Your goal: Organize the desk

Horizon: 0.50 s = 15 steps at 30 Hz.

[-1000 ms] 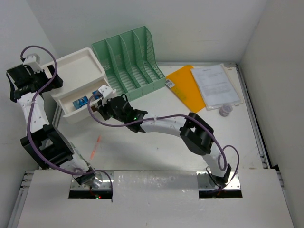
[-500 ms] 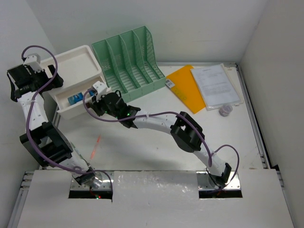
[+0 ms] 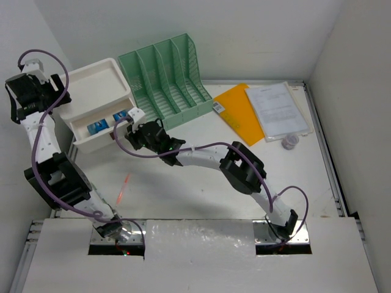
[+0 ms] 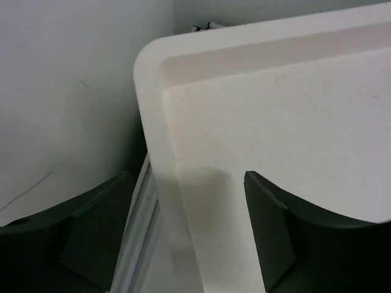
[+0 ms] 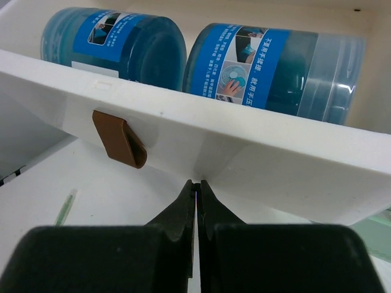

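Observation:
The desk [image 3: 183, 195] is a white tabletop with silver rails. A white drawer box [image 3: 98, 82] stands at its far left, its drawer [image 3: 98, 141] partly open. Two blue bottles [image 5: 269, 67] lie inside the drawer. My right gripper [image 3: 129, 135] is shut and empty. Its tips [image 5: 195, 184] press against the drawer's front wall, right of a brown handle tab [image 5: 119, 139]. My left gripper [image 3: 58, 93] is open. In the left wrist view its fingers [image 4: 275, 238] straddle the left rim of the box's top tray [image 4: 159, 122] without touching it.
A green file rack [image 3: 165, 70] stands right of the box. An orange folder [image 3: 238, 113] and white papers [image 3: 276, 108] lie at the far right, with a small clear jar [image 3: 290, 141] beside them. A thin reddish mark [image 3: 124, 186] lies on the desk.
The drawer has slid a little further into the box with my shut right gripper against its front. My left gripper has shifted toward the far side along the box's left rim.

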Each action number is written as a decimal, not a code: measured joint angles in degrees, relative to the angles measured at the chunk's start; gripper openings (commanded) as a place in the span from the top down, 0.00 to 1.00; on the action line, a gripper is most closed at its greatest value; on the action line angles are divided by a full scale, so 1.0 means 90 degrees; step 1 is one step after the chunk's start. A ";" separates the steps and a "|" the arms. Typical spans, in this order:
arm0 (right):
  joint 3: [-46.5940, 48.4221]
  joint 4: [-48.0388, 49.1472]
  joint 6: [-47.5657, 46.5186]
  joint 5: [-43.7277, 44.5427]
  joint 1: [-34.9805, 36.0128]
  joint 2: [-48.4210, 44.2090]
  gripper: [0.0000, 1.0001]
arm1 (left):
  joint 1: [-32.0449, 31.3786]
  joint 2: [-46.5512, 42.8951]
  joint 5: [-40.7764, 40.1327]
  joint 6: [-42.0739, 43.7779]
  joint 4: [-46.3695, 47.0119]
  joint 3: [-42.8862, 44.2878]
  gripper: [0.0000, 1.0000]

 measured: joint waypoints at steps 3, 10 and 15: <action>-0.0007 0.0034 0.0000 0.0002 0.0000 -0.0002 1.00 | -0.0117 0.0206 -0.0219 -0.0019 0.0073 -0.0085 0.38; -0.0194 0.0117 0.0005 0.0010 0.0000 -0.0223 1.00 | -0.0177 0.0379 -0.0539 -0.0085 0.0420 -0.0129 0.77; -0.0197 0.0277 0.0029 0.0005 0.0000 -0.0289 1.00 | -0.0155 0.0296 -0.0704 -0.0129 0.0631 -0.0308 0.94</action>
